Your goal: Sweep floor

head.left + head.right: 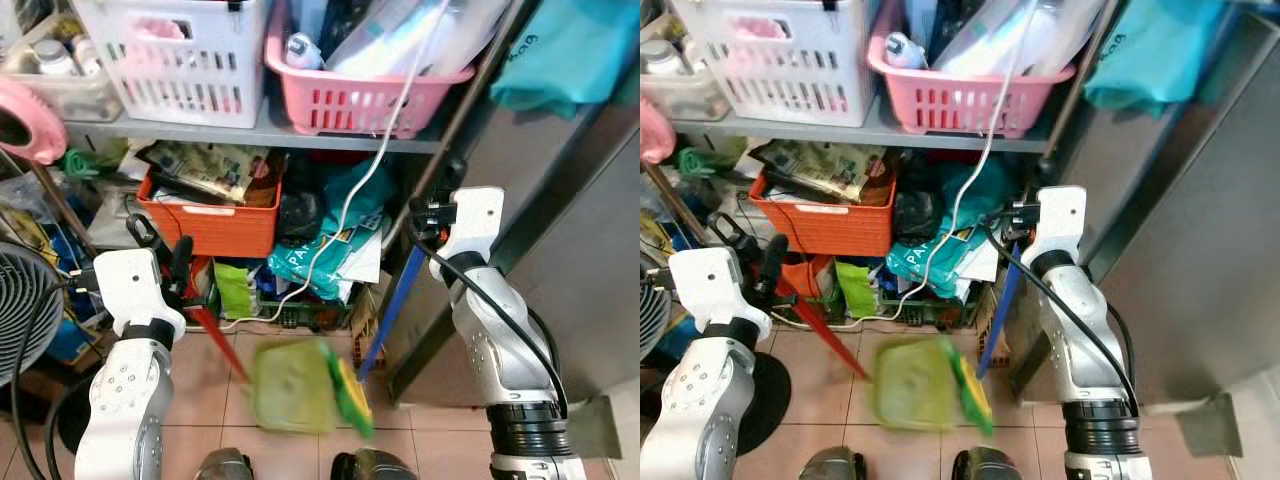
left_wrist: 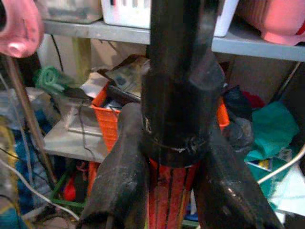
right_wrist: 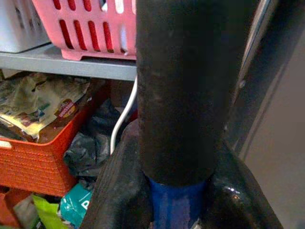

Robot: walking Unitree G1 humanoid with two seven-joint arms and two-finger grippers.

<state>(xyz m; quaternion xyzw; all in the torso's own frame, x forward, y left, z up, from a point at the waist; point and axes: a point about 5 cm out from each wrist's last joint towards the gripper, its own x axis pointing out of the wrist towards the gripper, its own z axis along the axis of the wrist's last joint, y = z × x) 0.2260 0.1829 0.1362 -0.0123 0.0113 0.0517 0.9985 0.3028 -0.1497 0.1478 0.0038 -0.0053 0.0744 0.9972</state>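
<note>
A green dustpan (image 1: pixel 290 400), blurred, hangs low over the tiled floor (image 1: pixel 420 440) on a red handle (image 1: pixel 220 345). My left gripper (image 1: pixel 170 262) is shut on the black grip at that handle's top; its fingers (image 2: pixel 119 176) clasp the red handle (image 2: pixel 171 195). A broom with a blue handle (image 1: pixel 390 315) slants down to its green and yellow head (image 1: pixel 350 390), which lies against the dustpan's right side. My right gripper (image 1: pixel 428 218) is shut on the broom's upper end, fingers (image 3: pixel 121 191) on either side of the blue handle (image 3: pixel 176 207).
Straight ahead stands a cluttered metal shelf with a white basket (image 1: pixel 185 55), a pink basket (image 1: pixel 360 90), an orange crate (image 1: pixel 210 225) and teal bags (image 1: pixel 330 260). A white cable (image 1: pixel 350 200) dangles down. A black fan (image 1: pixel 20 310) is at left, a steel cabinet (image 1: pixel 570 260) at right.
</note>
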